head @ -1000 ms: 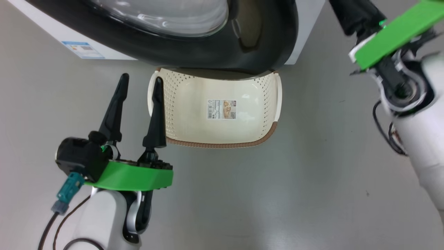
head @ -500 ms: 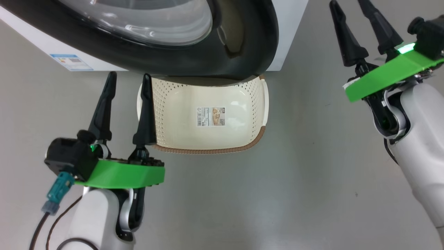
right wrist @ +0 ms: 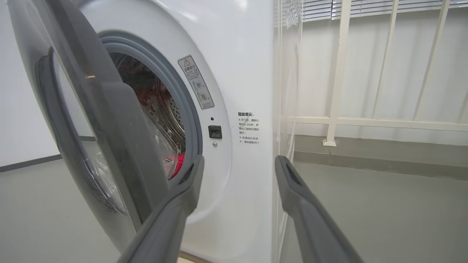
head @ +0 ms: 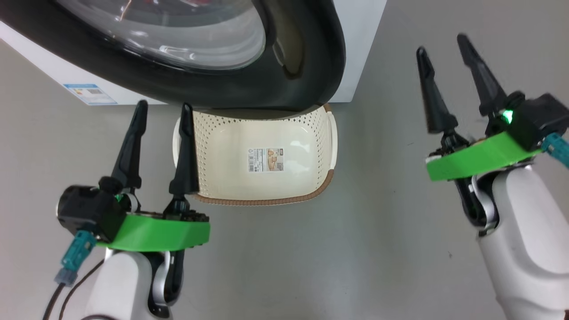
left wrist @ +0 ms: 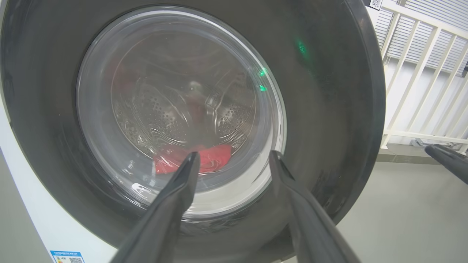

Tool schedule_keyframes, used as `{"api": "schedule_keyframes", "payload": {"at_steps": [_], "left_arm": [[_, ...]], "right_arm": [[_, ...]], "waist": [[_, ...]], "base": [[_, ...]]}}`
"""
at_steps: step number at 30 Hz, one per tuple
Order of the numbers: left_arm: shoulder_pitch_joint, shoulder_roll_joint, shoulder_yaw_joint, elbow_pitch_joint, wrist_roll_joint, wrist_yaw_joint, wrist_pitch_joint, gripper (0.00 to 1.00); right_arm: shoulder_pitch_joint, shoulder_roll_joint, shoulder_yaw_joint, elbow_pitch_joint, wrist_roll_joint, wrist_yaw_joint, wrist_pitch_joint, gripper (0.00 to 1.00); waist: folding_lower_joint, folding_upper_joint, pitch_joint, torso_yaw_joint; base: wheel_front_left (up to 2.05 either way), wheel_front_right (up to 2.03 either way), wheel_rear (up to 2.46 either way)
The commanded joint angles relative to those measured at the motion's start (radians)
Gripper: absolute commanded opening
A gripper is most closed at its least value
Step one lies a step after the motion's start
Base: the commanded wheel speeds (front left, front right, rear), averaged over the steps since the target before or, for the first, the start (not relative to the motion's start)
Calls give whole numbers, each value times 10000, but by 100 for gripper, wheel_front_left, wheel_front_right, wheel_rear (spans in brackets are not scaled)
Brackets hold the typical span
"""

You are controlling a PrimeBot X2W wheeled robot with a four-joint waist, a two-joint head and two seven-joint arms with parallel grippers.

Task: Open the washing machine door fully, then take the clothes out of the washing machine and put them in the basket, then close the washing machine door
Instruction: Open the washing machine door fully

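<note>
The washing machine door point(head: 249, 91) stands ajar over the far half of the basket point(head: 266, 202), which sits on the floor with nothing in it. My left gripper point(head: 164, 105) is open beside the basket's left handle, pointing at the door's glass point(left wrist: 175, 109). Red clothes point(left wrist: 212, 159) show through that glass, low in the drum. My right gripper point(head: 441, 44) is open in the air to the right of the washing machine point(head: 360, 44). In the right wrist view the door point(right wrist: 120, 146) is edge-on, and the gripper point(right wrist: 240, 159) faces the machine's white front point(right wrist: 241, 73), where a bit of red clothes point(right wrist: 178, 165) shows in the gap.
A white railing point(right wrist: 336, 73) with blinds behind it runs along the wall right of the machine. Grey floor point(head: 378, 249) lies open in front of and to the right of the basket. An energy sticker point(head: 91, 93) marks the machine's lower front.
The head camera has shifted. My right gripper has come down from the upper right corner, so both its fingers now show, still open. The left gripper keeps its place by the basket.
</note>
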Motion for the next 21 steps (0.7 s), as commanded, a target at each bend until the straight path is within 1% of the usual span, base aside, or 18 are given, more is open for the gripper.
{"api": "schedule_keyframes", "payload": {"at_steps": [1, 8, 15, 21], "left_arm": [[185, 240, 261, -305, 8, -31, -49, 100], [249, 240, 218, -345, 28, -25, -49, 100], [279, 240, 294, -439, 126, -41, -49, 100], [258, 240, 332, -490, 192, -18, -49, 100]], "right_arm": [[396, 241, -48, -410, -159, 48, -58, 100], [1170, 520, -442, -1116, -507, 48, -58, 100], [1659, 613, -129, -1481, -1087, 48, -58, 100], [1714, 640, -136, -1599, -1236, 48, -58, 100]], "waist": [[0, 0, -54, -16], [0, 0, -100, -12], [0, 0, 33, -81], [0, 0, 109, -131]], "base": [[0, 0, 0], [0, 0, 0], [0, 0, 0], [0, 0, 0]]}}
